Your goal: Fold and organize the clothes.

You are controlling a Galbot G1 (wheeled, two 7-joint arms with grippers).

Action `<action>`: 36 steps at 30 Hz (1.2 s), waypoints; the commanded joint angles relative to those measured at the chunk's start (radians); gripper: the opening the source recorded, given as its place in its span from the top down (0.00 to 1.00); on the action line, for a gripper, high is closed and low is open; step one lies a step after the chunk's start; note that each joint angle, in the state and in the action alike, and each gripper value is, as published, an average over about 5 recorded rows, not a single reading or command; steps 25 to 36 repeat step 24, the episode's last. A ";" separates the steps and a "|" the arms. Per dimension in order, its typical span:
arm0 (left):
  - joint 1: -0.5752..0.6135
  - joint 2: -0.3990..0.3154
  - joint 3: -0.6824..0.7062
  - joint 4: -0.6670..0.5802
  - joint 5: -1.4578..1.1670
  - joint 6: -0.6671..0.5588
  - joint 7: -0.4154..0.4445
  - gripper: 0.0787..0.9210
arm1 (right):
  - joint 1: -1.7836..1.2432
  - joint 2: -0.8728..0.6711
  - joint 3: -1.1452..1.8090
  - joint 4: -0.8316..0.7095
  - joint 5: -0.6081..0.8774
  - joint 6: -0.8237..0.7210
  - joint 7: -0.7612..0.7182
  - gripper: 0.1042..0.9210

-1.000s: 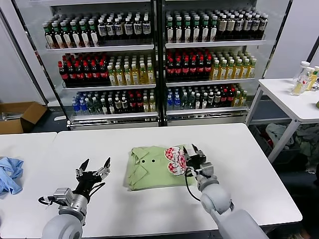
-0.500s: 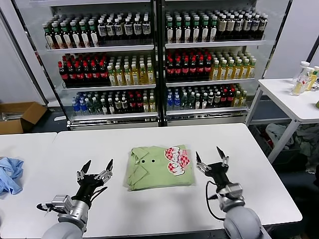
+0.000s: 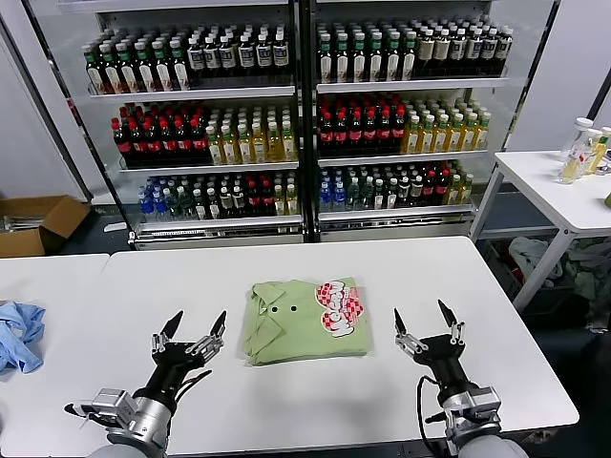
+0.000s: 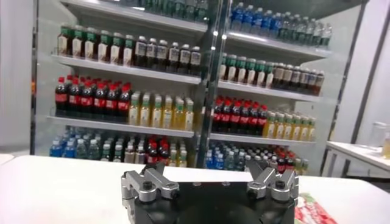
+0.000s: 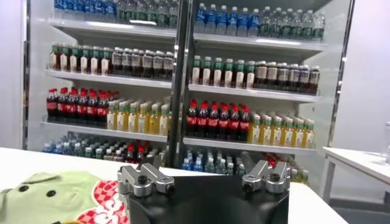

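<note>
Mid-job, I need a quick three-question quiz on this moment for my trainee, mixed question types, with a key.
1. True or false: the right gripper is clamped on the green shirt.
2. Multiple choice: where does the folded green shirt lie? A) on the white table between the two grippers B) on the side table with the light blue garment C) in the cardboard box
3. Fill in: the left gripper hovers with its fingers ____.

Key: 1 false, it stands open beside the shirt, apart from it. 2 A. 3 open.
</note>
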 commanded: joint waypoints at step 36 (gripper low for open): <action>0.042 0.005 0.000 -0.046 0.014 -0.001 0.026 0.12 | -0.064 0.000 0.061 0.083 -0.042 -0.052 0.023 0.12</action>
